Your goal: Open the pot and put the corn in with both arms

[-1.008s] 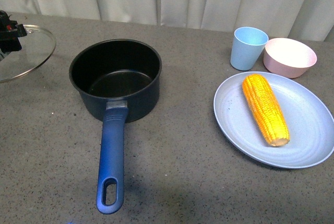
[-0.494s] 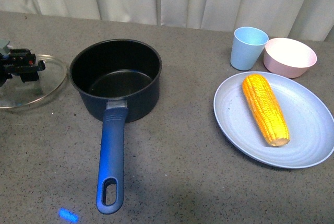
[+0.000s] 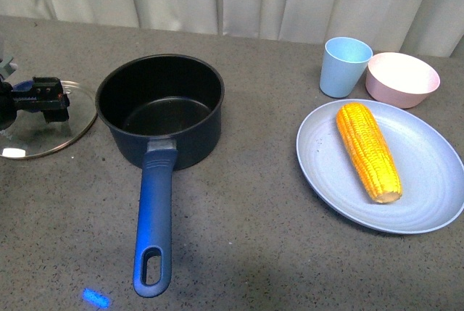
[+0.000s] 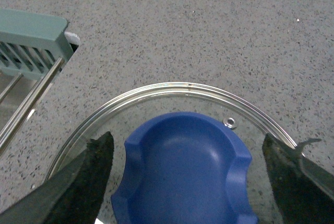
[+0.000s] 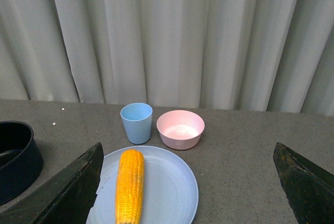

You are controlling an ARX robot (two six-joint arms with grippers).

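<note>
Two grippers, one pot, one corn cob.

Front view. The pot (image 3: 161,108) is a dark navy round saucepan, black inside and uncovered. Its long blue handle (image 3: 154,224), with a slot hole at the end, points toward the camera. The left gripper (image 3: 36,99) sits over the glass lid (image 3: 51,137), which appears to lie flat on the grey speckled table (image 3: 246,253), just beside the pot. The corn cob (image 3: 367,150) is yellow-orange and tapered. It lies on a pale blue plate (image 3: 319,180), well apart from the left gripper, on the far side of the pot. A light blue cup (image 3: 345,66) and a pink bowl (image 3: 402,79) stand behind the plate.

Left wrist view. The lid's blue knob (image 4: 185,166) sits between the jaws, with a gap on each side. The jaws are spread and clamp nothing. A teal slatted rack (image 4: 31,41) with metal rods stands beyond the lid's rim.

Right wrist view. The right gripper (image 5: 188,182) has its jaws spread wide and holds nothing. It hangs above the table. The corn cob on its plate lies ahead and below, lengthwise to the view. The cup and bowl are beyond it, before a white curtain (image 5: 167,36). The pot's wall shows off to one side.
</note>
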